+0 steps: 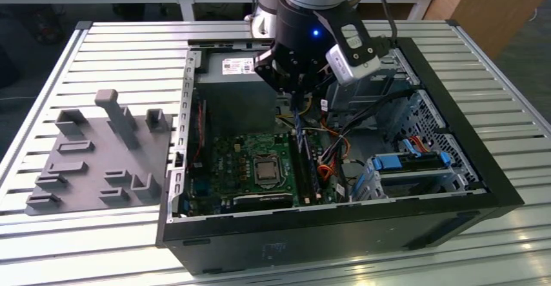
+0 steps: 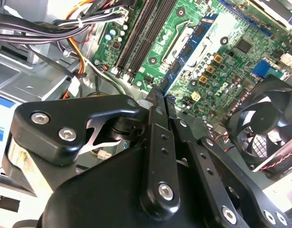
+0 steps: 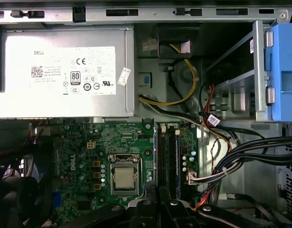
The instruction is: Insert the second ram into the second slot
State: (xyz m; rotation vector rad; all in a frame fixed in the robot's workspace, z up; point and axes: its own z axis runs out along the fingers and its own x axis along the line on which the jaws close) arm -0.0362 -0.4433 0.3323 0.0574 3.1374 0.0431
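**Ram held over the board, not yet in its slot**

Nearest in the exterior view, along the lower edge of the frame, is the black front wall of the computer case [image 1: 327, 234]. Behind it, in the centre, lies the green motherboard [image 1: 250, 163]. Its dark ram slots [image 1: 308, 170] run away from the viewer.

Over these slots hangs the gripper [image 1: 295, 97]. In the second wrist view its fingers [image 2: 155, 128] are drawn almost together. They pinch the second ram [image 2: 192, 42], a thin blue stick with dark chips, which reaches out beyond the fingertips toward the board. I judge that it is not seated; whether its edge touches a slot I cannot tell.

Farther back, at the upper centre, is the grey power supply [image 1: 232, 105]. A grey fixture plate [image 1: 95, 163] lies at the exterior view's left.

What could go wrong, in my opinion:
- The slots are narrow and stand close to each other, so a small sideways error may bring the stick onto the neighbour slot or onto the rim between them.
- If the stick is tilted in the grip, pressing could bend it or make it slip.
- The cables [image 1: 330, 160] just beside the slots could catch it.
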